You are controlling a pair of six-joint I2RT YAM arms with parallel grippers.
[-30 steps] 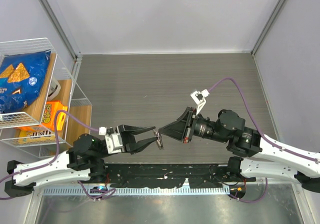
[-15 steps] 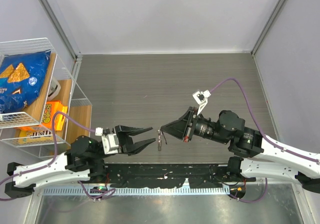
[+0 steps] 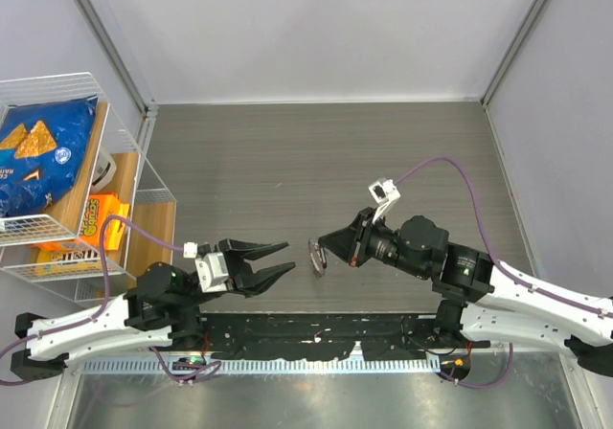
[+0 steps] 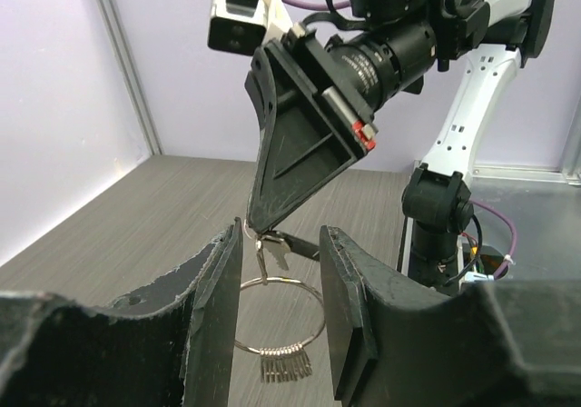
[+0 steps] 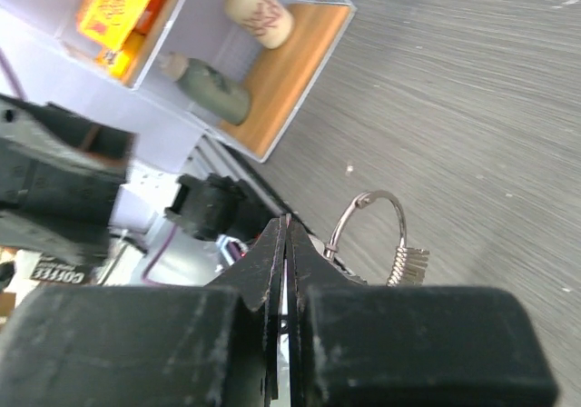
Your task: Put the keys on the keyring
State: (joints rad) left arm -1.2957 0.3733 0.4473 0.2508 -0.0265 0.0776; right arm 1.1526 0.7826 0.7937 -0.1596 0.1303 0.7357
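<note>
Pinching the keyring [image 4: 323,312] with keys [image 4: 284,368] dangling, the right gripper [image 3: 322,250] faces the half-open, empty left gripper [image 3: 290,258].

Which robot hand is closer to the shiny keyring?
Right. The right gripper is pinched shut on the keyring, which dangles from its tips. The left gripper sits open just left of the ring, across a small gap, not touching it.

part of the keyring [image 5: 381,193] hides behind the right pincer [image 5: 287,223].
</note>
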